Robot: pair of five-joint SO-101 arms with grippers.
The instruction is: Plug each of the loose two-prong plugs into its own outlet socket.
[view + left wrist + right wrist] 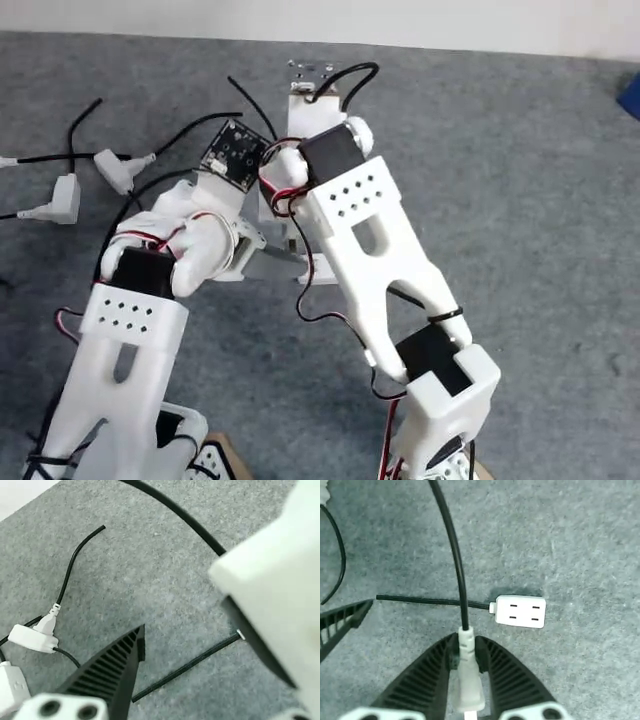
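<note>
Fingers (432,675) of right gripper (466,640) pinch one plug (468,685); outlet socket (520,611) unfilled; further cord ends (115,168) at 10 o'clock.

Bare bench (580,545) lies between the right claw (465,650) and the outlet socket (520,611). The cable (451,545) of the plug (466,680) clamped in that claw runs ahead and crosses the socket cord (430,600) just beside the socket. The left claw (345,619) sits near that cord's free end. The left arm (190,250) and right arm (370,230) stand close together at bench centre. The bench on the right arm's outer side is open. On the left arm's outer side lie the near white connector (62,200) and the far white connector (118,168), with their cords.
</note>
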